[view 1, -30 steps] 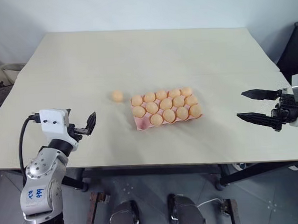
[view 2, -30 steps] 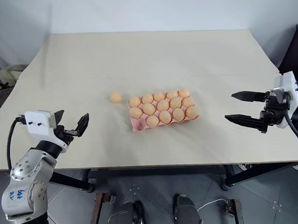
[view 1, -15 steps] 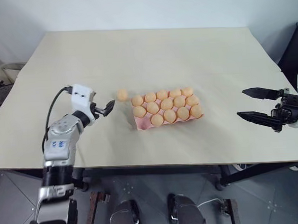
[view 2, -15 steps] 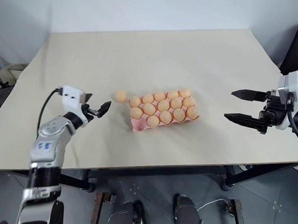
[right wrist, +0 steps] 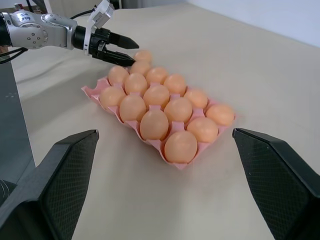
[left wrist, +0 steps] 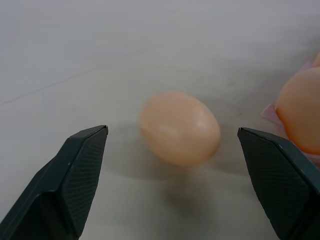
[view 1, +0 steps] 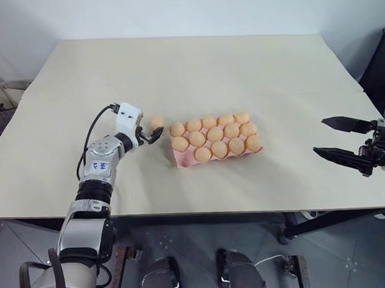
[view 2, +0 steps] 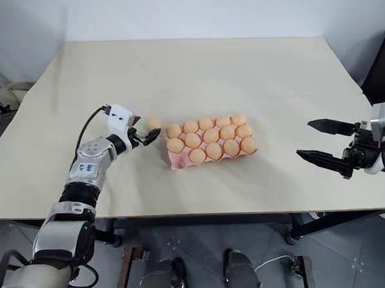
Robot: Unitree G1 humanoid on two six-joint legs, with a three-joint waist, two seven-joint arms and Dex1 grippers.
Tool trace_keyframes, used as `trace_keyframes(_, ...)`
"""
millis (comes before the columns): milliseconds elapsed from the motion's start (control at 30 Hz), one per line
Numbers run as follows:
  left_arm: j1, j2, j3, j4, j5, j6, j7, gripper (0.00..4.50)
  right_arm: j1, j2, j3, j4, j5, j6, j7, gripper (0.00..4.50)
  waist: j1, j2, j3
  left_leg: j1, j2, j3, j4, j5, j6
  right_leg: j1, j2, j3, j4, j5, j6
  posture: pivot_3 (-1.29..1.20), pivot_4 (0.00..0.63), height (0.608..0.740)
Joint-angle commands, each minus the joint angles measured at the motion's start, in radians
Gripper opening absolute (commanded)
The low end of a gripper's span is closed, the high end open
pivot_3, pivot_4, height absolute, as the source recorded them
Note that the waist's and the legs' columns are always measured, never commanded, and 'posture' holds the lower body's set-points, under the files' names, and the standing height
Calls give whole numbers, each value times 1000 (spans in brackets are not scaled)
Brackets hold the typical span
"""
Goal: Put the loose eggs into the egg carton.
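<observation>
One loose egg (view 1: 156, 121) lies on the table just left of the egg carton (view 1: 183, 158). The carton is a pink tray holding several eggs, and its near left corner shows bare pink. My left gripper (view 1: 156, 134) is open and level at the egg. In the left wrist view the egg (left wrist: 180, 127) sits just beyond and between the two spread fingers (left wrist: 80, 165), not touched. My right gripper (view 1: 319, 136) hangs open and empty at the table's right edge, well clear of the carton (right wrist: 92, 90).
The pale table (view 1: 188, 67) has wide bare room behind and in front of the carton. A dark object (view 1: 379, 63) stands off the table's right side. A pale round thing (view 1: 6, 92) and dark bars sit off the left edge.
My left arm has reached forward and to the right, bringing its open gripper from the near left table edge up to the loose egg. The right gripper has drawn back slightly to the right.
</observation>
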Motion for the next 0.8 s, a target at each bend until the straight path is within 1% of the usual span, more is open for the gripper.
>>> trace_keyframes(33, -75, -10, 0, 93, 21, -77, -1, 4439, 19, -27, -63, -47, 25, 7, -17, 4500, -1, 0, 0, 0, 0, 0, 0, 0, 0, 0, 0, 0, 0, 0, 0, 0, 150, 740)
trace_keyframes(233, -150, -29, 2, 232, 40, -119, 10, 4439, 54, -17, -74, -81, 24, 18, -39, 4500, -3, 0, 0, 0, 0, 0, 0, 0, 0, 0, 0, 0, -1, 0, 0, 0, 150, 740)
trace_keyframes(433, -179, -38, 8, 303, 49, -112, 31, 4439, 58, -17, -70, -85, 21, 19, -50, 4500, -3, 0, 0, 0, 0, 0, 0, 0, 0, 0, 0, -1, -1, 0, 0, 0, 150, 740)
trace_keyframes(467, -180, -40, 12, 307, 48, -114, 38, 4038, 57, -17, -67, -85, 20, 18, -51, 4500, -3, 0, 0, 0, 0, 0, 0, 0, 0, 0, 0, -1, -1, 0, 0, 0, 150, 740)
trace_keyframes(500, -179, -42, 13, 307, 47, -124, 36, 3862, 56, -17, -65, -83, 19, 18, -52, 4500, -3, 0, 0, 0, 0, 0, 0, 0, 0, 0, 0, -1, -1, 0, 0, 0, 150, 740)
trace_keyframes(667, -176, -45, 17, 307, 44, -129, 37, 2334, 47, -22, -54, -72, 12, 13, -52, 4500, -2, -1, 0, -1, 0, -1, 0, 0, 0, 0, 0, -1, -1, 0, 0, 0, 150, 740)
trace_keyframes(700, -174, -43, 17, 304, 46, -134, 41, 2096, 44, -23, -51, -68, 10, 12, -51, 4500, -2, -1, 0, -1, 0, -1, 0, 0, 0, 0, 0, -1, -1, 0, 0, 0, 150, 740)
trace_keyframes(733, -172, -39, 17, 299, 47, -142, 41, 1926, 40, -23, -48, -65, 9, 11, -50, 4500, -2, -1, 0, -1, 0, -1, 0, 0, 0, 0, 0, -1, -1, 0, 0, 0, 150, 740)
trace_keyframes(800, -172, -30, 20, 291, 44, -150, 41, 1926, 33, -24, -43, -59, 5, 9, -48, 4500, -3, -1, 0, -1, 0, -1, 0, 0, 0, 0, 0, -1, -1, 0, 0, 0, 150, 740)
